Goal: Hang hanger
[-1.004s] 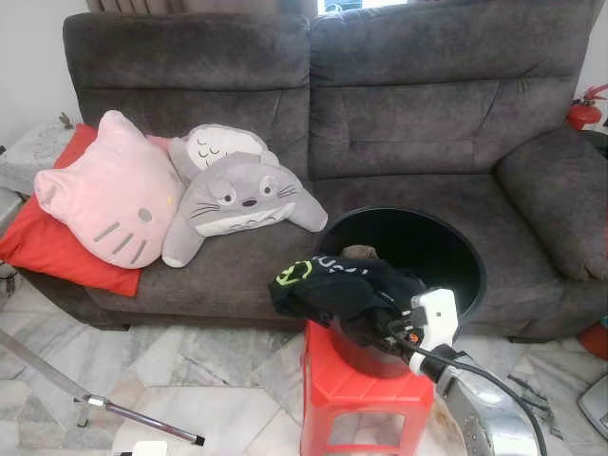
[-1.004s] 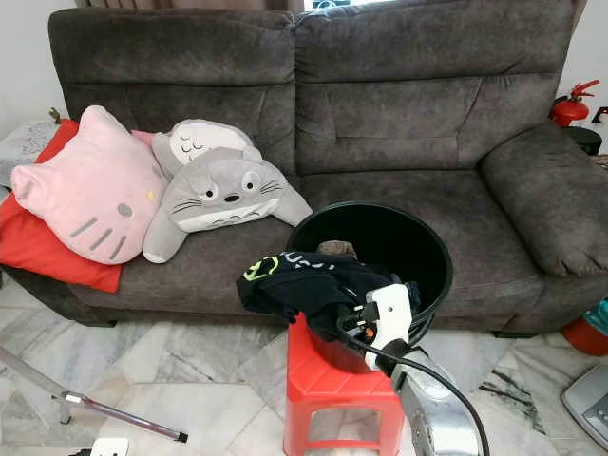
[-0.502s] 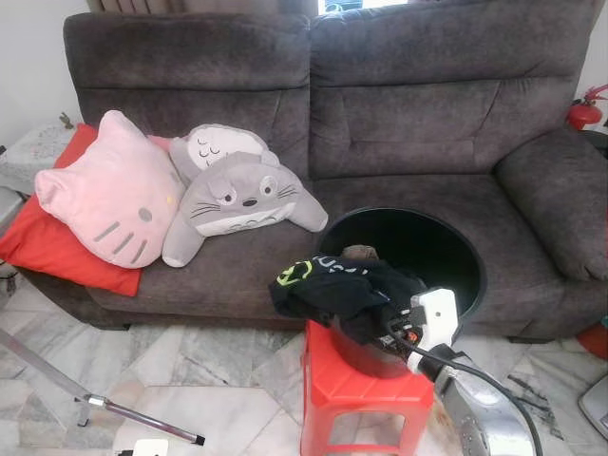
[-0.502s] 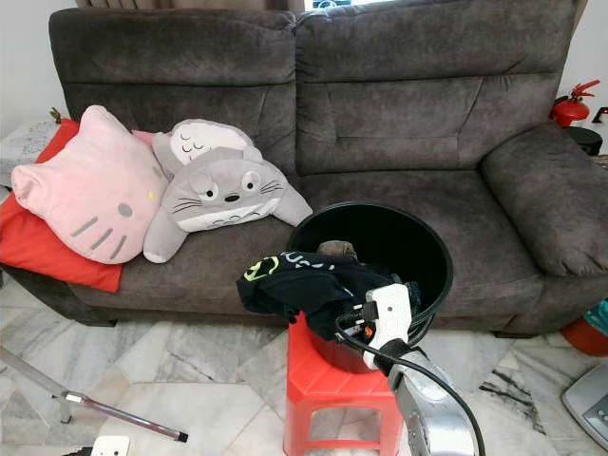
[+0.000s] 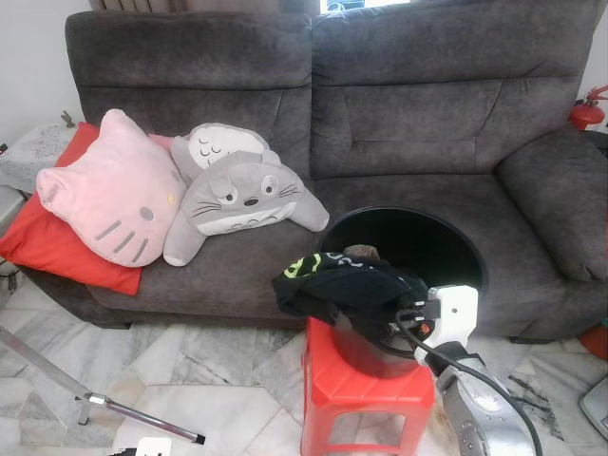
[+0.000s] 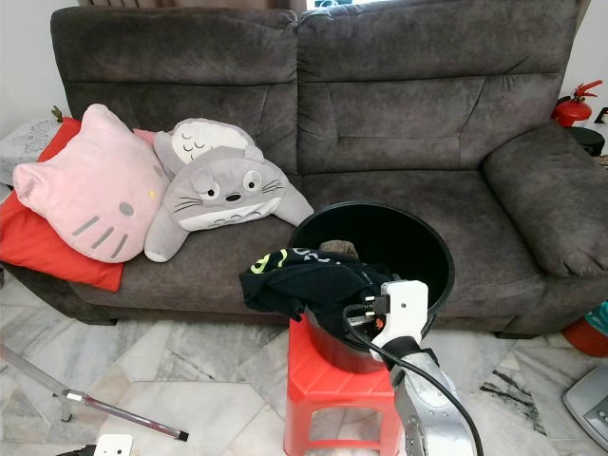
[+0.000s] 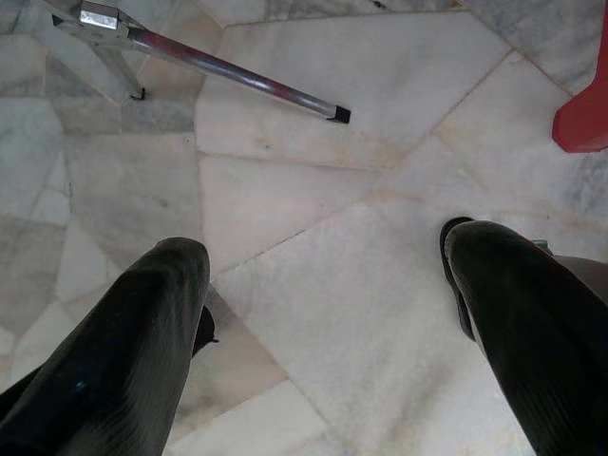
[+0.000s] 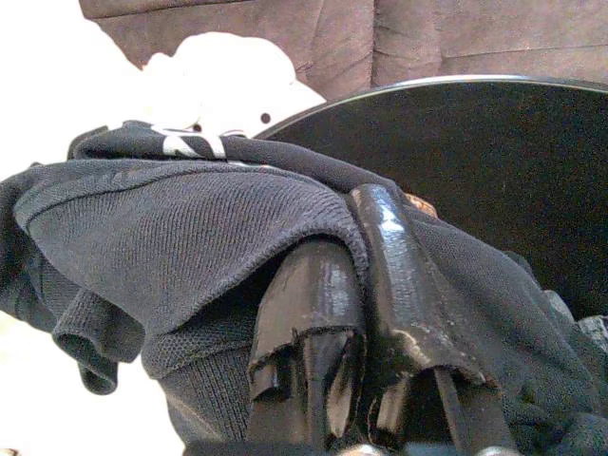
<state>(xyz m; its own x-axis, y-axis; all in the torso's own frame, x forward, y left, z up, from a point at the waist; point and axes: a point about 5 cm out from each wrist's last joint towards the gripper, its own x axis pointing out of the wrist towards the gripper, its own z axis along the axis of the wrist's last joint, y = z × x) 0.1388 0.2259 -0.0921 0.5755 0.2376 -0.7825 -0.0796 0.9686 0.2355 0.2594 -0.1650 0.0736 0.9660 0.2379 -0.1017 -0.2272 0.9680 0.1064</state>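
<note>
A big grey sofa stands against the wall. On its left side lie a red cushion, a pink cat pillow and a grey soft toy with a white pillow behind it.

In front of the sofa a red stool stands on the marble floor. A black bucket sits on the stool. A dark shirt with a bit of yellow-green on it hangs over the front rim of the bucket, partly inside and partly outside. Something brown pokes up just behind the shirt, too small to tell what it is.

The right gripper reaches up to the bucket. Its jaws are pressed close together, pinching a fold of the dark shirt between them. A black cable runs along that arm.

The left gripper hangs low over the floor. Its jaws are wide apart and hold nothing. A thin metal bar lies on the floor nearby, and a corner of the red stool shows at the edge.

A red fire extinguisher stands beside the right end of the sofa.
</note>
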